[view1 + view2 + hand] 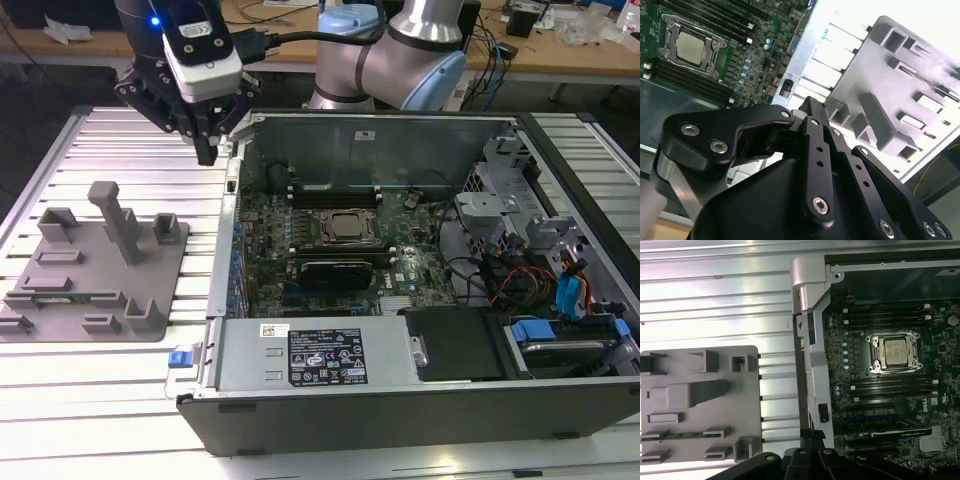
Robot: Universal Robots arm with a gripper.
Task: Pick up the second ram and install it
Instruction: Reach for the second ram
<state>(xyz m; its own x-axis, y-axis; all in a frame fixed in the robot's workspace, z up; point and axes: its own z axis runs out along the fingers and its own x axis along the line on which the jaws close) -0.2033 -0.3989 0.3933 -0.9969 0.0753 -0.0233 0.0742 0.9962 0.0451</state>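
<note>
The second ram (70, 297) is a thin dark green stick lying flat in a slot near the front of the grey holder plate (100, 270), at the exterior view's left. The first wrist view shows the ram (677, 435) between small clips of the plate (700, 400). My gripper (207, 150) hangs above the ribbed table between the plate and the open computer case (400, 400), well behind the ram and apart from it. Its fingers (812, 107) come together to a point with nothing between them. The gripper (812, 437) sits just left of the case's side wall.
Inside the case lie the motherboard with the CPU socket (345, 228) and long black memory slots (330, 190) on either side of it. A tall peg (115, 215) rises from the holder plate. Drive cages and cables (540, 270) crowd the case at the exterior view's right.
</note>
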